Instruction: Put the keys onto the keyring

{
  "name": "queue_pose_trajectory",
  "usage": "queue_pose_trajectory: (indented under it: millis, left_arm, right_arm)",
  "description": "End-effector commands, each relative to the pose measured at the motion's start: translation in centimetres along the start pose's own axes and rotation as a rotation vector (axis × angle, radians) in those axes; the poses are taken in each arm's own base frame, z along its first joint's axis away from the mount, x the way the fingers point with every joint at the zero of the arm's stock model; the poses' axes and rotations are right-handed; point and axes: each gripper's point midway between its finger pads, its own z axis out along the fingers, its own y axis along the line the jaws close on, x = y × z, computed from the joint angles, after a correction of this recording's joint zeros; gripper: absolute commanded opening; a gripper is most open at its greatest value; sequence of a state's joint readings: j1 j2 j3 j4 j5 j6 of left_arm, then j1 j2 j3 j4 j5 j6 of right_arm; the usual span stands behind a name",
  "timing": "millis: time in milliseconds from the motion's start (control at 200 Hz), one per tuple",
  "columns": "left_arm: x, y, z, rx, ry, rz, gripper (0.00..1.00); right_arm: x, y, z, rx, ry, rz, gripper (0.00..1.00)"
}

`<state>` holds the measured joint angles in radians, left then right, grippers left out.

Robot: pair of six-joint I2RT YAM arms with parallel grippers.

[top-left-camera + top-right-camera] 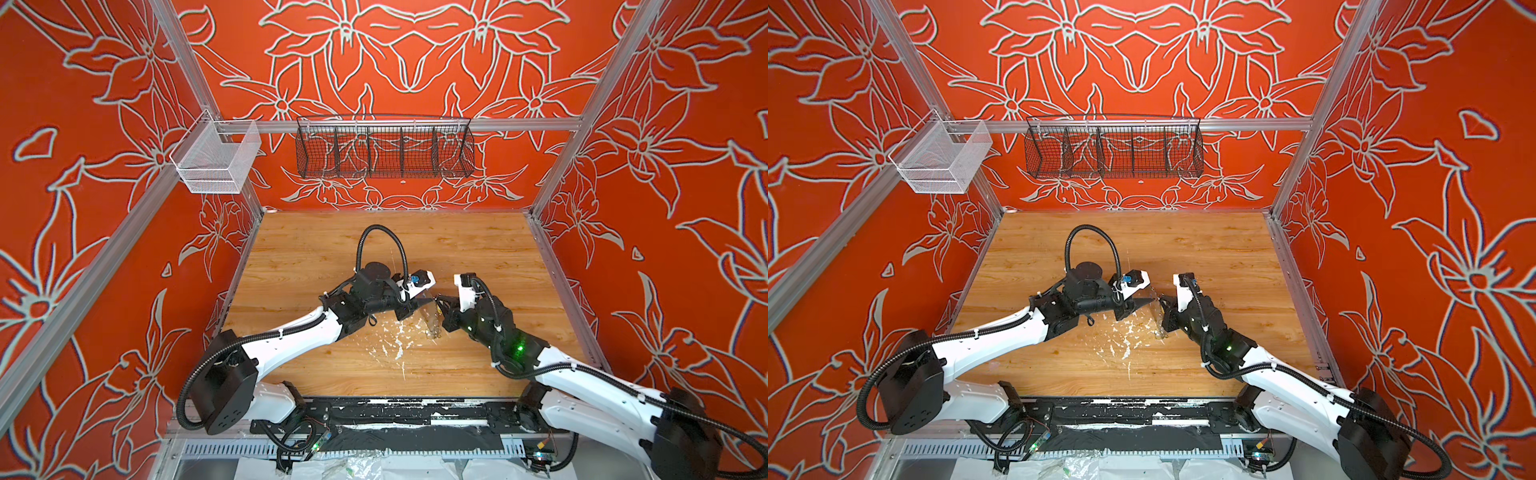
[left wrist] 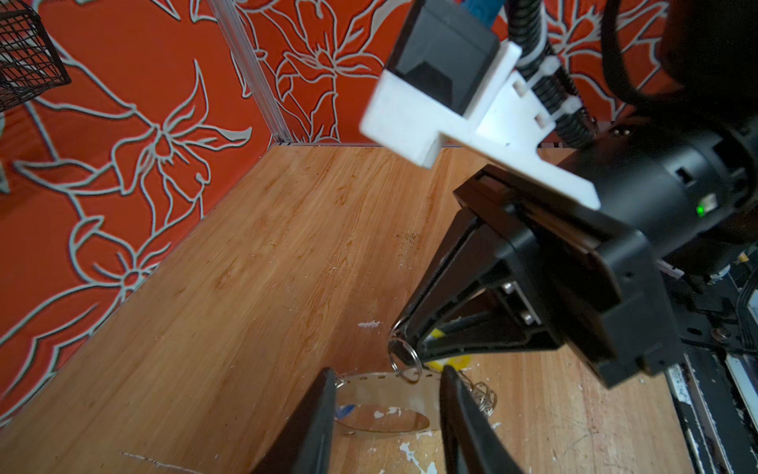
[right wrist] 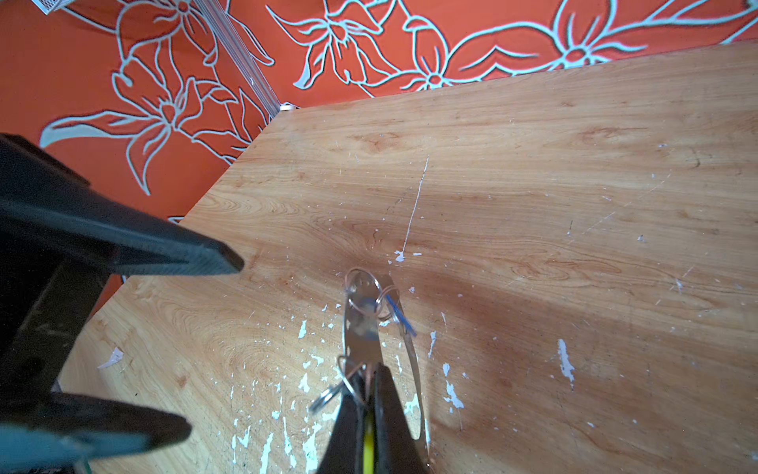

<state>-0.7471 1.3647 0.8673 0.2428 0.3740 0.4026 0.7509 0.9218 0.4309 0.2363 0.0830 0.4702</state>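
The keyring [image 3: 361,324], a flat grey ring, hangs from my right gripper between the two arms; both top views show it [image 1: 433,322] [image 1: 1158,328]. My right gripper [image 3: 367,381] is shut at its rim, with the yellow key tag [image 3: 369,439] pinched between its fingers beside a small split ring [image 2: 404,355]. A blue key tag [image 3: 400,318] shows just behind the ring. My left gripper [image 2: 387,371] is open. Its fingers [image 3: 221,262] stand apart from the keyring [image 2: 381,390] and hold nothing. The metal keys themselves are too small to make out.
White flecks [image 1: 395,340] mark the table under both grippers. A black wire basket [image 1: 384,149] hangs on the back rail and a white mesh basket [image 1: 216,162] at the back left. Red patterned walls and metal posts close in the table.
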Motion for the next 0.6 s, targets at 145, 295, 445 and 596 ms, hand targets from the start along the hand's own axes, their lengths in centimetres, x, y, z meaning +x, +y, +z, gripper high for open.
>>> queue_pose_trajectory:
  millis: [145, 295, 445, 596]
  left_arm:
    - [-0.4, -0.4, 0.2, 0.018, -0.019, 0.02, 0.42]
    - [-0.2, -1.0, 0.6, 0.04, -0.011, 0.025, 0.42]
    - [-0.2, -1.2, 1.0, 0.045, 0.009, 0.045, 0.42]
    - [-0.1, -1.4, 1.2, 0.044, 0.014, 0.052, 0.42]
  right_arm:
    - [-2.6, 0.5, -0.6, 0.005, -0.068, 0.001, 0.0]
    - [-2.6, 0.5, -0.6, 0.006, -0.068, 0.0, 0.0]
    - [-2.6, 0.4, -0.7, 0.006, -0.073, 0.002, 0.0]
    - [-2.6, 0.6, -0.7, 0.001, -0.072, 0.0, 0.0]
